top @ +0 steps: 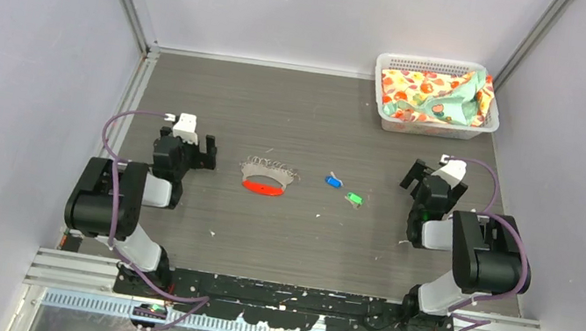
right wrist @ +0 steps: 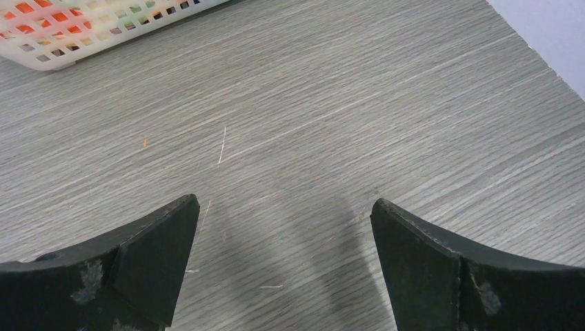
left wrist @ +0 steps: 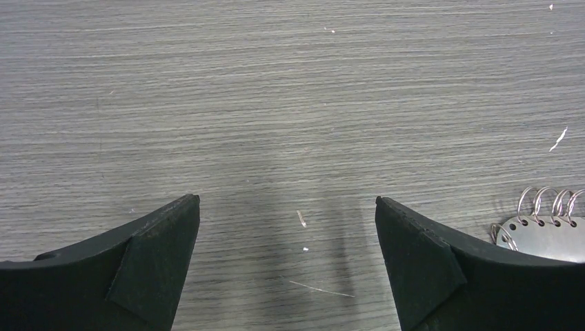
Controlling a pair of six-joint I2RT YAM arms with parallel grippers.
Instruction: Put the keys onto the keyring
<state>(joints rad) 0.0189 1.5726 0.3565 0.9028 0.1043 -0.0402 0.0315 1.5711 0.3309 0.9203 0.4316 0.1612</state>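
Observation:
The keyring [top: 267, 177], silvery wire loops with a red crescent tag, lies flat on the table near the middle. Its loops and plate edge also show in the left wrist view [left wrist: 545, 221] at the right. The blue-headed key [top: 332, 181] and the green-headed key [top: 354, 197] lie side by side to the right of the keyring. My left gripper [top: 187, 142] [left wrist: 288, 207] is open and empty, left of the keyring. My right gripper [top: 437, 172] [right wrist: 284, 207] is open and empty, right of the keys. The keys do not show in the wrist views.
A white basket [top: 387, 109] holding a colourful patterned cloth [top: 435, 97] stands at the back right; its corner shows in the right wrist view [right wrist: 83, 34]. Walls close in the table [top: 260, 240] on the left, right and back. Small specks litter the wood.

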